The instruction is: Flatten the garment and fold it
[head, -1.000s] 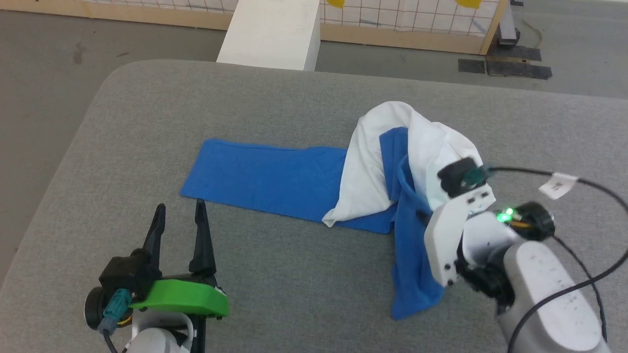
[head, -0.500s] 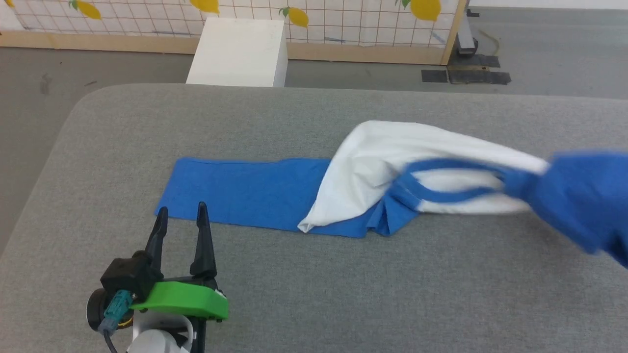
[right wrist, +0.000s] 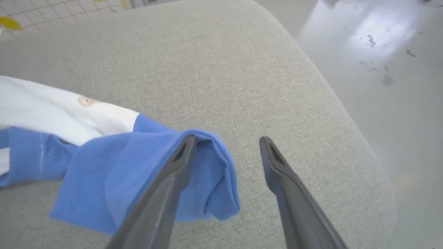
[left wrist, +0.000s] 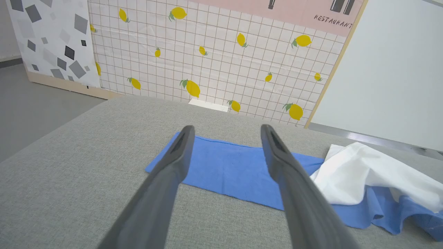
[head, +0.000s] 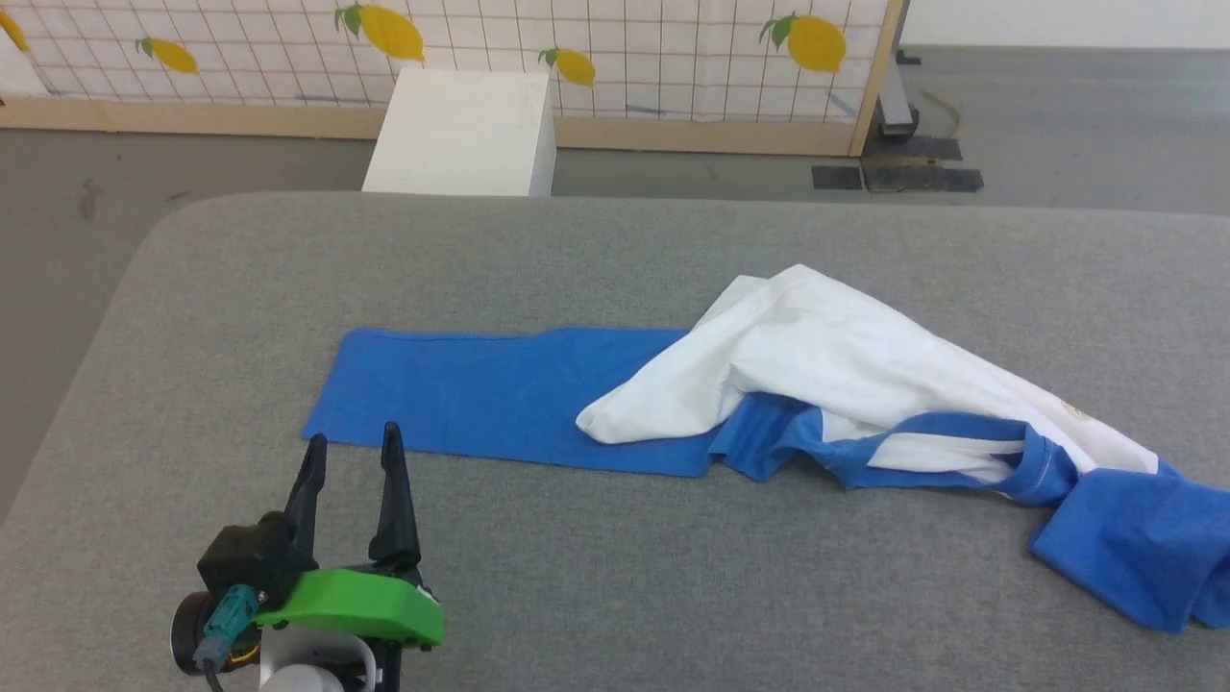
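Grey padded table point(head: 615, 259) with a white-and-blue T-shirt point(head: 826, 356) lying crumpled across its middle and right. The heaped white body hides part of the blue panel. Left gripper point(head: 353, 437), near the shirt's flat blue end, is spread and empty. Right gripper point(right wrist: 227, 139) is spread too, with one finger covering part of the blue sleeve point(right wrist: 138, 162); whether they touch is unclear.

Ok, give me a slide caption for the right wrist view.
Open right end effector at the blue sleeve of the shirt on the grey table.
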{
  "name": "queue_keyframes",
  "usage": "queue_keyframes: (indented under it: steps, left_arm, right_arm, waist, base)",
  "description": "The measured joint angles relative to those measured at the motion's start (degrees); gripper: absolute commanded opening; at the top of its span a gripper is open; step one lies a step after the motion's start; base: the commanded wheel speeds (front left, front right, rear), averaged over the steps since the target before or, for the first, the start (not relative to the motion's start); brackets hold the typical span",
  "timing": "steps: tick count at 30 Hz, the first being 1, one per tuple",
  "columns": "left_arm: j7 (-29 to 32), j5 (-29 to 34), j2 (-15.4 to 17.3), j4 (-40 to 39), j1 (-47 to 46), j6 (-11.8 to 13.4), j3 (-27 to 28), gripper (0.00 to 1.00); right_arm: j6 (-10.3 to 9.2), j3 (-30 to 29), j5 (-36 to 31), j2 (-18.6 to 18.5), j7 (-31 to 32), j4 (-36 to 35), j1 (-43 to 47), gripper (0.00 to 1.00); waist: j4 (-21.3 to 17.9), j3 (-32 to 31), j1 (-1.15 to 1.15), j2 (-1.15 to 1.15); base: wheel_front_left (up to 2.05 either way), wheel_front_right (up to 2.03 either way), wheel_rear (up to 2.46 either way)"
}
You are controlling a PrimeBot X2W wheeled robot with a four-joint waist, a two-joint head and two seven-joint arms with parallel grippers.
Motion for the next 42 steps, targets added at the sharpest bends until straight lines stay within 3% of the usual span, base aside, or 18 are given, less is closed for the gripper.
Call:
queue_keyframes:
  steps: [8,13,17,23,26,32,38,39,40,41,42]
  left_arm:
    - [0.0,-1.0,-0.25,0.82,0.2,-0.26,-0.38,1.0]
    - [3.6,-4.22,-0.54,2.44,-0.95,-0.78,-3.77,1.0]
    - [15.33,-6.98,-0.65,5.78,-8.07,-2.1,-9.83,1.0]
    - [38.84,-8.04,-0.88,13.95,-22.85,-4.44,-23.48,1.0]
    - [46.22,-7.28,-1.04,18.78,-28.74,-4.6,-29.27,1.0]
    - [49.29,-6.21,-1.1,26.72,-35.78,-3.41,-34.72,1.0]
    - [46.08,-6.01,-1.12,32.56,-37.5,-0.4,-36.6,1.0]
    - [45.86,-6.06,-1.12,33.19,-37.88,-0.37,-36.78,0.85]
    - [45.34,-6.47,-1.12,33.54,-38.26,-0.32,-36.89,0.22]
    - [44.96,-7.09,-1.14,33.71,-38.51,-0.34,-37.02,0.0]
    - [44.95,-7.78,-1.11,33.88,-38.61,-0.45,-37.27,0.0]
  right_arm:
    - [0.0,-4.91,7.15,8.59,-7.56,-18.09,1.52,1.0]
    - [-0.01,-2.52,9.06,10.16,-8.64,-23.43,6.78,1.0]
    - [-0.01,1.79,12.8,10.32,-9.1,-22.86,7.98,1.0]
    - [-0.01,8.13,15.0,10.4,-11.13,-19.59,7.84,1.0]
    - [-0.01,10.5,15.26,10.43,-12.09,-18.56,7.5,1.0]
    - [-0.01,11.36,15.48,10.47,-13.38,-16.79,6.42,1.0]
    - [-0.01,11.11,15.48,10.45,-14.56,-15.88,6.04,1.0]
    - [-0.01,11.11,15.48,10.45,-14.61,-15.78,5.93,1.0]
    - [-0.01,11.09,15.48,10.45,-14.69,-15.7,5.82,1.0]
    - [-0.01,11.03,15.48,10.45,-14.82,-15.61,5.75,1.0]
    - [-0.01,10.88,15.47,10.44,-15.0,-15.4,5.73,1.0]
  waist:
    - [-0.44,-1.85,0.0,0.0]
    - [-1.0,-1.39,0.0,0.0]
    - [-1.48,-0.31,0.0,0.0]
    - [-2.86,1.98,0.0,0.0]
    - [-3.87,3.37,0.0,0.0]
    - [-6.35,6.23,0.0,0.0]
    - [-8.77,9.01,0.01,0.0]
    - [-9.09,9.43,0.0,0.0]
    - [-9.37,9.81,0.0,0.0]
    - [-9.55,10.07,0.01,0.0]
    - [-9.69,10.36,0.01,0.0]
  base:
    - [0.0,0.0,0.0]
    - [0.0,0.0,0.0]
    - [0.0,0.0,0.0]
    - [0.0,0.0,0.0]
    - [0.0,0.0,0.0]
    - [0.0,0.0,0.0]
    - [0.0,0.0,0.0]
    - [0.0,0.0,0.0]
    - [0.0,0.0,0.0]
    - [0.0,0.0,0.0]
    - [0.0,0.0,0.0]
